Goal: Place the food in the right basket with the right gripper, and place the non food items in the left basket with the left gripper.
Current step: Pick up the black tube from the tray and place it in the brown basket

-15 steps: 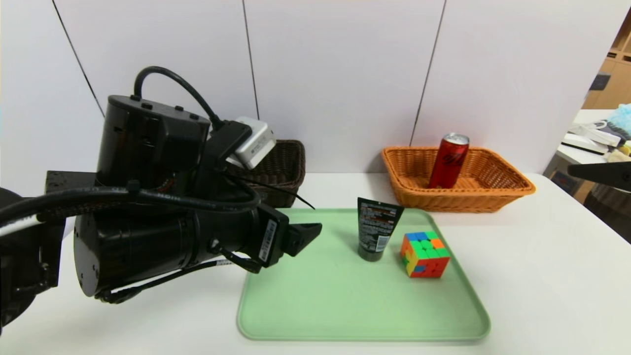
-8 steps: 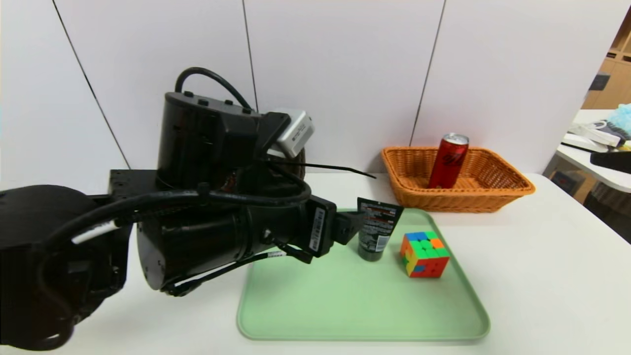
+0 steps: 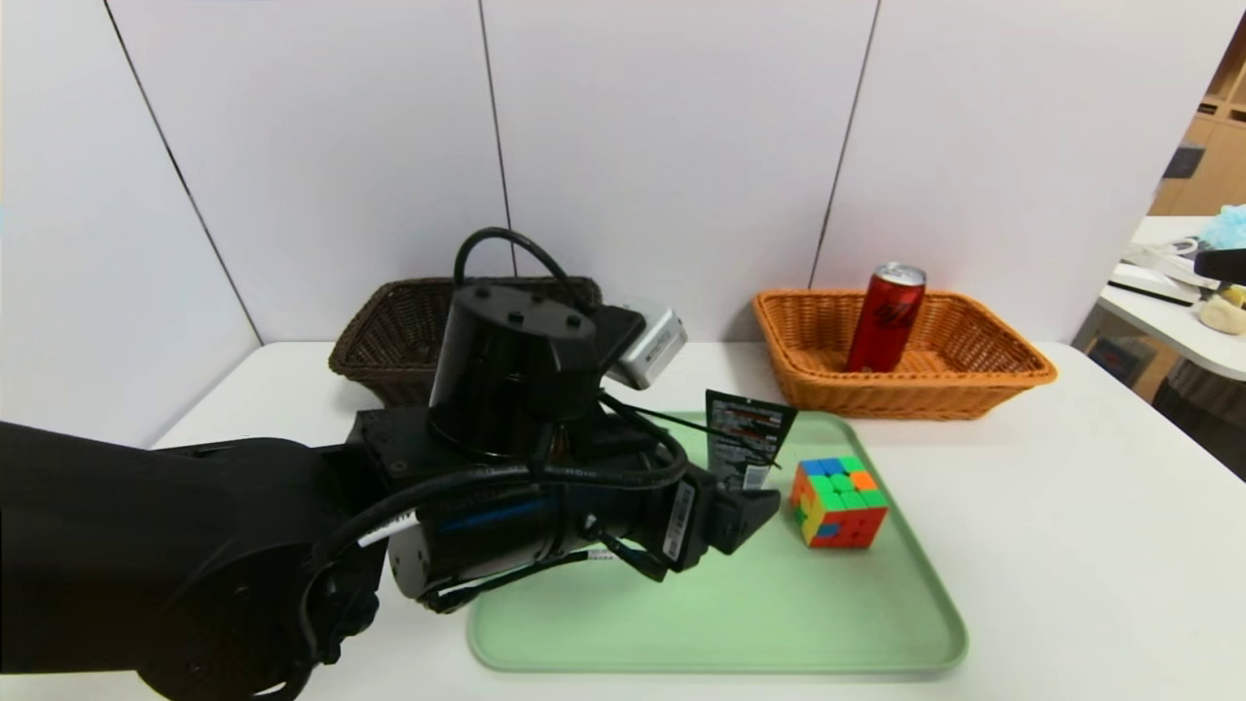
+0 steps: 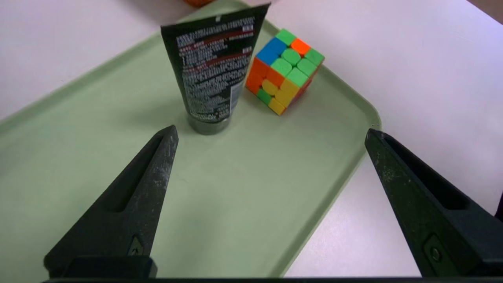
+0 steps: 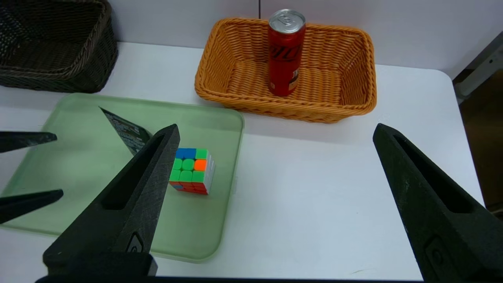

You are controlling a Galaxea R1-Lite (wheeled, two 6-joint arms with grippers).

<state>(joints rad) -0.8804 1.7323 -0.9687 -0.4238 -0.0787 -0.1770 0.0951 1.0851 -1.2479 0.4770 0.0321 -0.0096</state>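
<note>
The red can (image 3: 886, 316) (image 5: 286, 53) stands upright in the orange-tan right basket (image 3: 1012, 370) (image 5: 346, 78). The black tube (image 3: 745, 433) (image 4: 214, 74) stands cap-down on the green tray (image 3: 681, 613) (image 4: 98, 118), with the puzzle cube (image 3: 839, 501) (image 4: 285, 70) (image 5: 191, 171) beside it. My left gripper (image 3: 754, 511) (image 4: 271, 129) hovers low over the tray, open and empty. It is just short of the tube, which stands off one fingertip. My right gripper (image 5: 276, 126) is open and empty, raised over bare table on the right. The dark left basket (image 3: 389, 336) (image 5: 51, 43) is empty.
The tray lies in the middle of the white table (image 3: 1071, 535), the two baskets along the back wall. In the right wrist view the left gripper's fingers (image 5: 27, 139) reach in over the tray. A cluttered side desk (image 3: 1168, 282) stands off to the right.
My left arm has swung forward, right and down over the tray, ending close to the tube and uncovering the dark basket. The right arm's tip has drawn up and out at the right edge.
</note>
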